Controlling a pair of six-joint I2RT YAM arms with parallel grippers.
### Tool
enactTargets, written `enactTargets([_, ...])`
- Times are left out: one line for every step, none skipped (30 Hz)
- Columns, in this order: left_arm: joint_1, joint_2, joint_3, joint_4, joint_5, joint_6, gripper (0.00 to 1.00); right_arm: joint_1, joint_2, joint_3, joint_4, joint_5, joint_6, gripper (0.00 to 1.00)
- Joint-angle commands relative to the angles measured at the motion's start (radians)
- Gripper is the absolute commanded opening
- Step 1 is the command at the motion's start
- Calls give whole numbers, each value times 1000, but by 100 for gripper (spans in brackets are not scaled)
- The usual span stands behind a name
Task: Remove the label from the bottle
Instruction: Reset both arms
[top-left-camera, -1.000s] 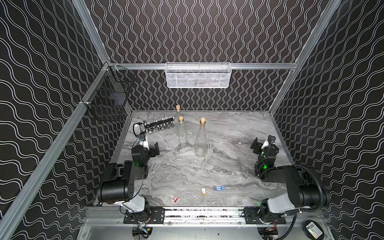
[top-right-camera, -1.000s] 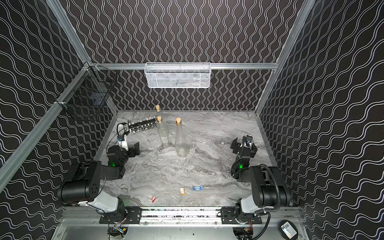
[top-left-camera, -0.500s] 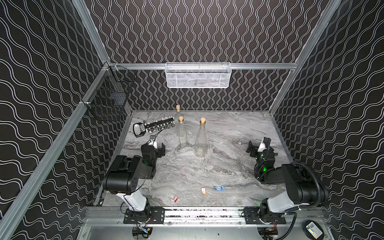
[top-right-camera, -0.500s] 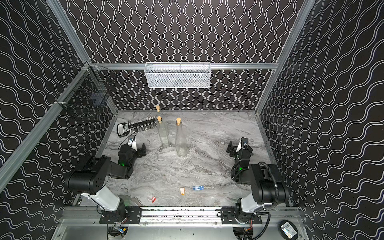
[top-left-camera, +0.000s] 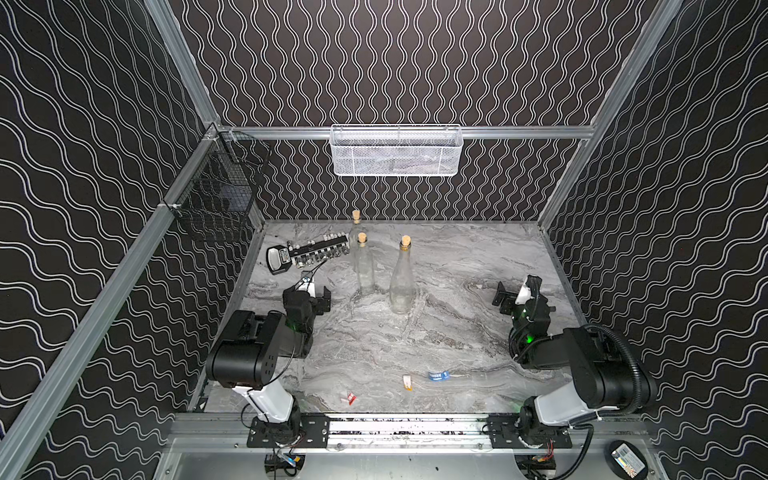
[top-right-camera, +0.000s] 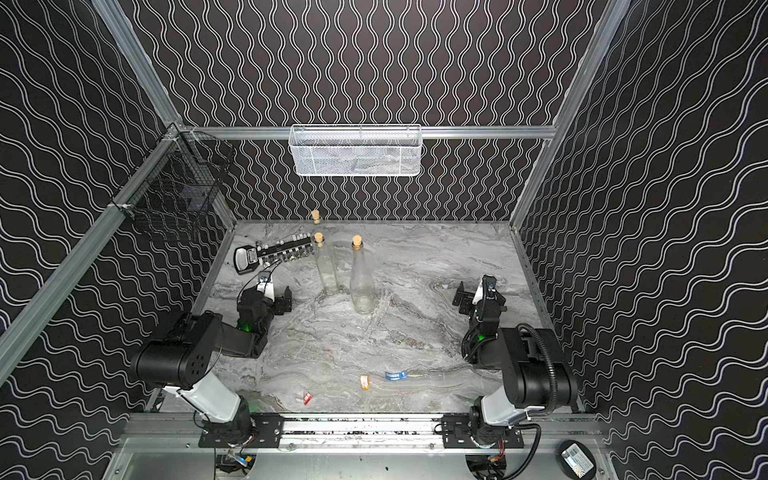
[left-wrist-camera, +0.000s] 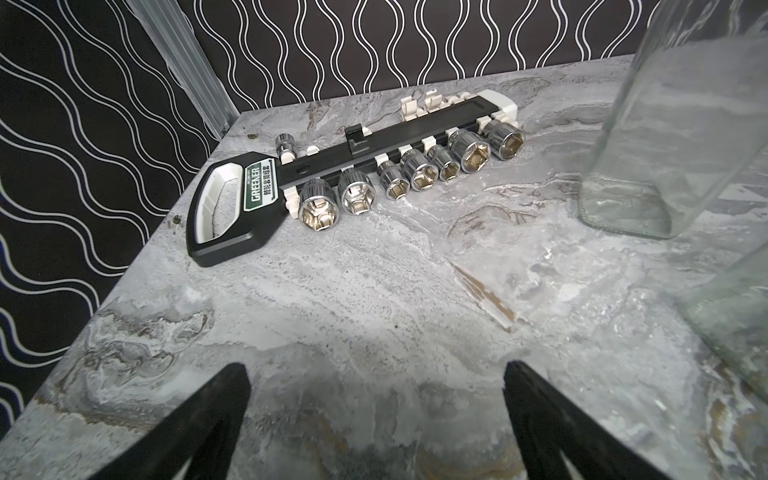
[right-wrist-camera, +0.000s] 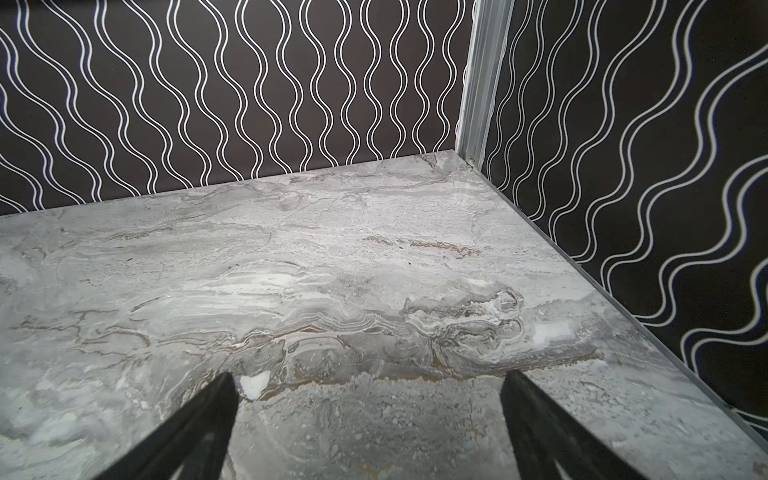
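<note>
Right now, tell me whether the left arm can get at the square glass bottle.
Probably yes. The left hand is open and empty, with only bare marble tabletop between it and the square bottle. The socket rail lies off to one side.

FREE: bare counter (right-wrist-camera: 374, 270) ahead of right claw (right-wrist-camera: 370, 377), up to corner walls (right-wrist-camera: 249, 83) | BLOCKED: socket rack (left-wrist-camera: 374, 166) ahead of left claw (left-wrist-camera: 374, 370), glass bottles (left-wrist-camera: 665, 145) just beside, toward right claw
</note>
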Motion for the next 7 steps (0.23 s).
enactTargets([0, 6, 10, 13, -1, 6, 99, 0, 1, -1, 44, -2, -5, 100])
enactTargets([0, 6, 10, 12, -1, 7, 99, 0, 1, 1, 43, -2, -4, 100])
enactTargets([0, 5, 11, 13, -1, 6, 99, 0, 0, 1, 44, -2, -5, 100])
enactTargets([0, 4, 8, 15, -1, 6, 99, 0, 0, 0, 44, -2, -4, 100])
enactTargets([0, 2, 6, 17, -2, 5, 99, 0, 0, -1, 44, -2, -4, 100])
enactTargets([-1, 2, 3, 24, -1, 6, 99, 0, 1, -1, 44, -2, -5, 100])
enactTargets([0, 0, 3, 23, -1, 6, 99, 0, 1, -1, 43, -1, -5, 100])
